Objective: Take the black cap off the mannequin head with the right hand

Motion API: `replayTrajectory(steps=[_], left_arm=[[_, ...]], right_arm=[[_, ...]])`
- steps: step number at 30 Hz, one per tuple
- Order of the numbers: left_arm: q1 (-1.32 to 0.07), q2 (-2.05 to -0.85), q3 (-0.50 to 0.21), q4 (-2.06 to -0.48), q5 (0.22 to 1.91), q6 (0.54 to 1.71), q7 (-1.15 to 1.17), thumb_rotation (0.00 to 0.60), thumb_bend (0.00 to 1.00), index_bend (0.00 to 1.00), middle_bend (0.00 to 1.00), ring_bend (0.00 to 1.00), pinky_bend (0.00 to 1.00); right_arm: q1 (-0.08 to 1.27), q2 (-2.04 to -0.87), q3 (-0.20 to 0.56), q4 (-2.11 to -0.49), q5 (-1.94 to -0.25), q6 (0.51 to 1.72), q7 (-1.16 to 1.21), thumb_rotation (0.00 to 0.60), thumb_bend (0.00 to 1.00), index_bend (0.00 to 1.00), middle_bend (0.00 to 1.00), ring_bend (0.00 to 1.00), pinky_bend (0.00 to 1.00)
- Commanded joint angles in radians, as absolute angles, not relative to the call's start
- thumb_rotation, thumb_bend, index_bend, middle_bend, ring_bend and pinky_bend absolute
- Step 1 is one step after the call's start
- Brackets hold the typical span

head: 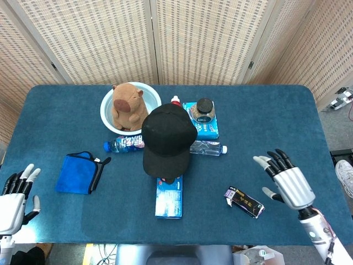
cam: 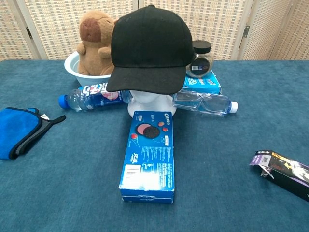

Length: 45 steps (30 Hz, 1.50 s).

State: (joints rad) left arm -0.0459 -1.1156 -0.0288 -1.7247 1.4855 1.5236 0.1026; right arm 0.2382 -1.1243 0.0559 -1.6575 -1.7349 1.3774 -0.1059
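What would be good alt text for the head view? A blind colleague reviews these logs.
A black cap sits on a mannequin head at the middle of a blue table, the right hand open over the table's right side, fingers spread toward it. The left hand waits open at the table's left edge.

Head view: high above the near table edge (head: 182,237), looking steeply down, far enough to take in the whole tabletop and folding screen (head: 176,38) behind; chest view: lower, but well above the table, looking down at a slant and close; shared: black cap (head: 167,138) (cam: 149,48), biscuit box (head: 169,196) (cam: 148,154), bottles.
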Motion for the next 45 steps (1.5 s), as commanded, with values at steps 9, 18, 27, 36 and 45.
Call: replayTrajectory(steps=[9,18,27,36,45], left_arm=[[-0.028,-1.097,-0.026,-1.747,1.487,1.545,0.116,0.600,0.62,0.00,0.00,0.00,0.00],[-0.027,-1.094,-0.028,-1.751,1.485,1.545,0.122,0.600,0.62,0.00,0.00,0.00,0.00],[-0.030,-1.097,-0.030,-1.747,1.479,1.534,0.125,0.600,0.62,0.00,0.00,0.00,0.00],[-0.034,-1.099,-0.032,-1.740,1.474,1.523,0.121,0.600,0.62,0.00,0.00,0.00,0.00],[-0.037,-1.102,-0.034,-1.731,1.469,1.515,0.112,0.600,0.62,0.00,0.00,0.00,0.00]], right_arm=[[0.437,-1.266,0.098,-1.648,-1.812,1.217,-0.115,0.600,0.00,0.27,0.24,0.13,0.12],[0.547,-1.410,0.134,-1.561,-1.835,1.187,-0.141,0.600,0.00,0.31,0.24,0.13,0.12],[0.617,-1.512,0.147,-1.479,-1.847,1.203,-0.152,0.600,0.00,0.32,0.24,0.13,0.12],[0.668,-1.589,0.142,-1.401,-1.854,1.219,-0.155,0.600,0.00,0.34,0.24,0.13,0.12],[0.698,-1.646,0.146,-1.327,-1.851,1.256,-0.169,0.600,0.00,0.34,0.24,0.13,0.12]])
